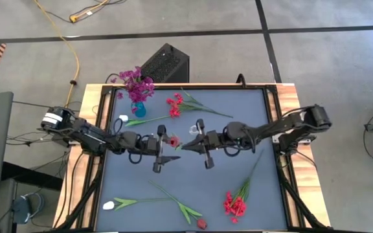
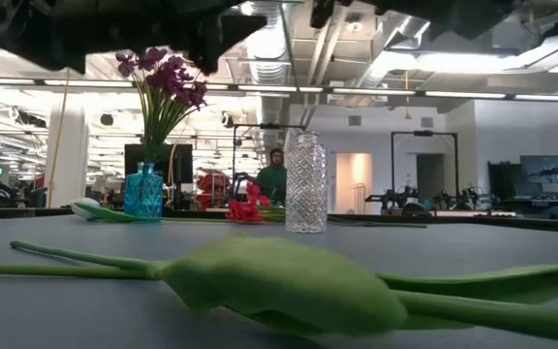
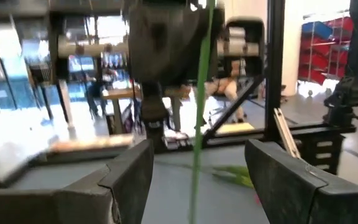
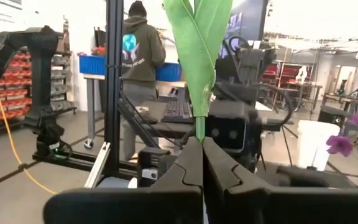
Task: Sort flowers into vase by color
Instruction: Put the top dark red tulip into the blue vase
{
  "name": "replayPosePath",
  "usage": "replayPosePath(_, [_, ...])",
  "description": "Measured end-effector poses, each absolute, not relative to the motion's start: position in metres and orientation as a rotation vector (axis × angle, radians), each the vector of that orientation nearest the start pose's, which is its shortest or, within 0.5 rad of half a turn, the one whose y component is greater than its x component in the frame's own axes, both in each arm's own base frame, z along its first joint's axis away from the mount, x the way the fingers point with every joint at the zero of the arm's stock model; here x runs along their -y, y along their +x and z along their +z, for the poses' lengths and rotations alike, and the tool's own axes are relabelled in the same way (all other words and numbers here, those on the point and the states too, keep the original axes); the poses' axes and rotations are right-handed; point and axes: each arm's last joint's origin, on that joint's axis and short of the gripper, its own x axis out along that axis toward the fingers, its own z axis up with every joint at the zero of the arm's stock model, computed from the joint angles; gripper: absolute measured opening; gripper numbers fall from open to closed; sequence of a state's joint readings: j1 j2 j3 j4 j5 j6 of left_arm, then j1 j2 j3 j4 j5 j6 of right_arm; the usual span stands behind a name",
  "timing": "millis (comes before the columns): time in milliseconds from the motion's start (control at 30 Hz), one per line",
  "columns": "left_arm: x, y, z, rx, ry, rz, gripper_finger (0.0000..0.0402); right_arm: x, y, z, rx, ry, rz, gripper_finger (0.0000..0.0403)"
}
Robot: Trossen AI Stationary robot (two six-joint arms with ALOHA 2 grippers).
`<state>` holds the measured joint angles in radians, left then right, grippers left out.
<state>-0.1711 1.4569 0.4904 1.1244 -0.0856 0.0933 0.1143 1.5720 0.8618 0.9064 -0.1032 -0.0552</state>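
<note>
A red flower (image 1: 173, 141) hangs mid-bench between the two arms — its green stem (image 4: 199, 127) pinched in the closed right end effector (image 1: 195, 145), leaves standing above the fingers. The left end effector (image 1: 162, 150) faces it, fingers wide apart around the stem. Purple flowers (image 1: 135, 82) fill a blue vase (image 1: 138, 109) near the far-left corner.

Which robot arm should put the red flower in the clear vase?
The left arm, probably. The right gripper is already shut on the red flower's stem, while the left gripper's jaws are open around it to take it over. The clear vase is close by.
</note>
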Motion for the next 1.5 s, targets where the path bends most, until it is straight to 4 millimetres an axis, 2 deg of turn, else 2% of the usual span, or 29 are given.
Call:
replayPosePath(233, [0.046,0.281,0.226,0.156,0.18,-0.053,0.0242,-0.038,0.348,0.274,0.203,-0.053,0.192,0.0019])
replayPosePath(533, [0.045,0.282,0.227,0.153,0.194,-0.019,0.0233,-0.034,0.349,0.273,0.194,-0.053,0.166,0.0019])
replayPosePath(667, [0.045,0.282,0.227,0.153,0.207,-0.01,0.0191,-0.034,0.349,0.271,0.178,-0.054,0.165,0.0019])
replayPosePath(867, [0.043,0.28,0.232,0.16,0.203,0.022,0.0081,-0.034,0.35,0.269,0.154,-0.057,0.165,0.0026])
replayPosePath(933, [0.042,0.278,0.234,0.153,0.198,0.038,0.0033,-0.033,0.35,0.269,0.149,-0.057,0.163,0.0037])
replayPosePath(1000, [0.041,0.276,0.237,0.148,0.198,0.051,0.0011,-0.032,0.35,0.27,0.156,-0.054,0.16,0.005])
replayPosePath(1300, [0.036,0.255,0.26,0.122,0.158,0.112,0.0001,-0.031,0.342,0.278,0.127,-0.079,0.158,0.0138])
replayPosePath(1500, [0.026,0.218,0.29,0.13,0.171,0.235,0.0,-0.031,0.324,0.287,-0.02,-0.109,0.184,0.0199])
